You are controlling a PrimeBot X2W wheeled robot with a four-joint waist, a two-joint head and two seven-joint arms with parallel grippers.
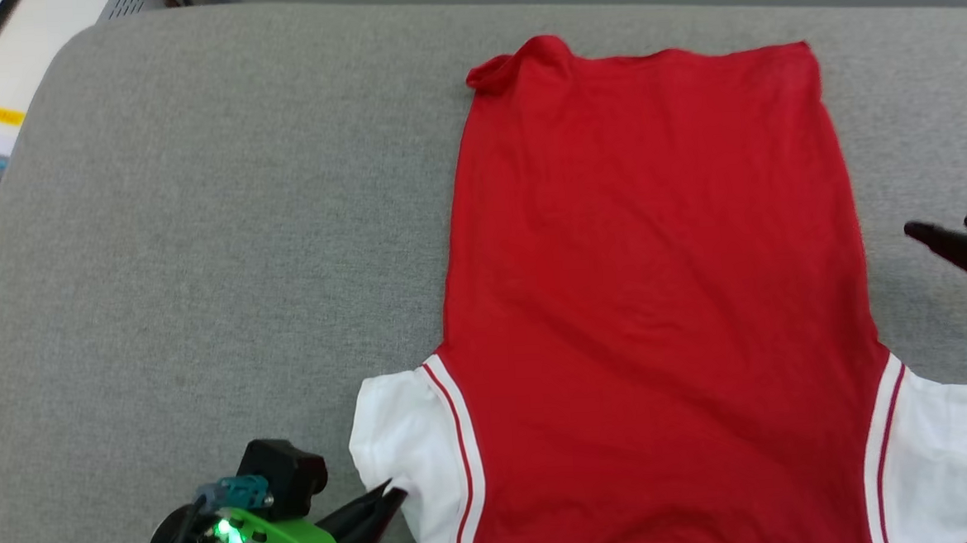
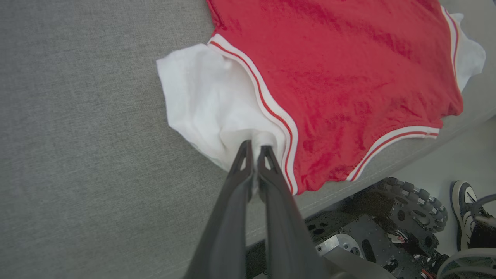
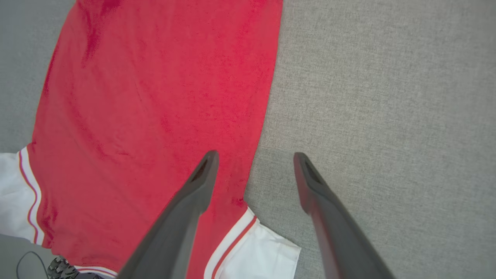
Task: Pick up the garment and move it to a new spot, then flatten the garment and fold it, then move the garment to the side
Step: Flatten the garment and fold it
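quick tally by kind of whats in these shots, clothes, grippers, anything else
garment, red with white sleeves: 1
grippers: 2, the left gripper pinching a white sleeve, the right gripper open
grey padded surface: 1
shoe on the floor: 1
total: 5

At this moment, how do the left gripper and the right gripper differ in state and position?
The left gripper is pinched shut on a fold of the garment's white sleeve; the right gripper is spread open, holding nothing. The left gripper sits at the near left sleeve; the right gripper straddles the red side edge, one finger over cloth, one over the grey surface. Both have long dark fingers.
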